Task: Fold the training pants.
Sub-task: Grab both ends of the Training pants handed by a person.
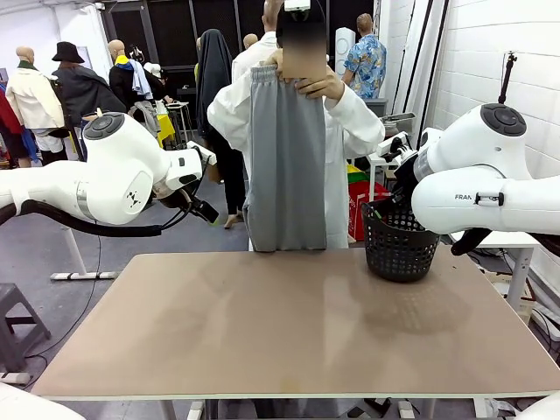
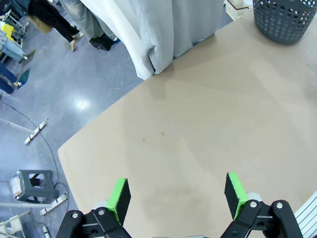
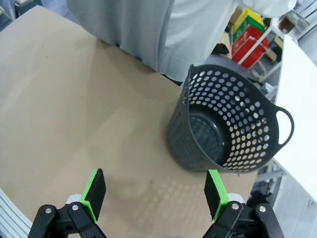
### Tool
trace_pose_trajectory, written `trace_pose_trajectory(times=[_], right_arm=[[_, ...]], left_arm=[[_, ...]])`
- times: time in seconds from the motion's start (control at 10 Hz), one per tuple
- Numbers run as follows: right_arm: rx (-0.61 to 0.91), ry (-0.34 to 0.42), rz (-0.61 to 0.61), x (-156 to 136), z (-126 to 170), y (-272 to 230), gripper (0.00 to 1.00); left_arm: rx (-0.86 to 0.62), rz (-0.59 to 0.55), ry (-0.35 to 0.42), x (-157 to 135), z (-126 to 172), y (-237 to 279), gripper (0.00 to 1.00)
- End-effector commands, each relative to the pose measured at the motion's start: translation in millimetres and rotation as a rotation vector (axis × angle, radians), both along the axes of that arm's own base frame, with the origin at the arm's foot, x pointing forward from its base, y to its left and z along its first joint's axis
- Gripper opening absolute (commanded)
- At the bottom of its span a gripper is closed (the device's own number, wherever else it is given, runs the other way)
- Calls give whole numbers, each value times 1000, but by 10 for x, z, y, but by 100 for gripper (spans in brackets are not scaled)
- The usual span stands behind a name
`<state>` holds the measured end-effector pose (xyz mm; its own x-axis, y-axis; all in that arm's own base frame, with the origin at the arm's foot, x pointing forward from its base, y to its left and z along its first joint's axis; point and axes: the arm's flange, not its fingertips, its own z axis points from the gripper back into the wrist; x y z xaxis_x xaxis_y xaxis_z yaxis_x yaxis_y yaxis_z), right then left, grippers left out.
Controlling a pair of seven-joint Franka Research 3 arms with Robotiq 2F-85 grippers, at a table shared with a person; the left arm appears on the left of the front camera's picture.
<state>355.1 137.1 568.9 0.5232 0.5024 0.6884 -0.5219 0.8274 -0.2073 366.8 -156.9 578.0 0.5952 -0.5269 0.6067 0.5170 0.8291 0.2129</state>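
Left claw [image 2: 177, 187]: jaws wide, green pads [image 2: 119, 198] well apart, nothing between them. It hangs above the bare tan counter [image 2: 198, 124], clear of the surface. From its own view the counter runs up toward 12 o'clock. At 12 o'clock, past the far edge, hang the training pants [image 2: 193, 25], with a white coat [image 2: 124, 34] just beside them at 11. A dark mesh basket [image 2: 285, 20] sits at 2 o'clock, well apart from this claw. Grey floor [image 2: 74, 99] lies at 10 o'clock. Right claw [image 3: 154, 189]: jaws likewise wide and empty, above the counter. The basket stands upright at 1 o'clock from it, near, not touched. Its inside looks empty as far as can be seen. Front view: both arms are raised off the counter, the left at 9 o'clock and the right at 3. The person [image 1: 350, 122] stands at 12 o'clock behind the far edge. Both hands grip the pants by the gathered waistband at chest height. The pants are light grey and hang straight down in a narrow column. Their hems are level with the counter's far edge; whether they touch it, cannot tell. The basket is on the counter at 2 o'clock, just beside the right arm.
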Motion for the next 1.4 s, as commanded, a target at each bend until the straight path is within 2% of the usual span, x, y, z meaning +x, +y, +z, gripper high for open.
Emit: trace_pose_trajectory(times=[0.0,1.3], right_arm=[[-1,4,-1,14,-19,-1,100],[-1,4,-1,14,-19,-1,100]], left_arm=[[-4,-10,2,8,4,11,100],[-4,-10,2,8,4,11,100]])
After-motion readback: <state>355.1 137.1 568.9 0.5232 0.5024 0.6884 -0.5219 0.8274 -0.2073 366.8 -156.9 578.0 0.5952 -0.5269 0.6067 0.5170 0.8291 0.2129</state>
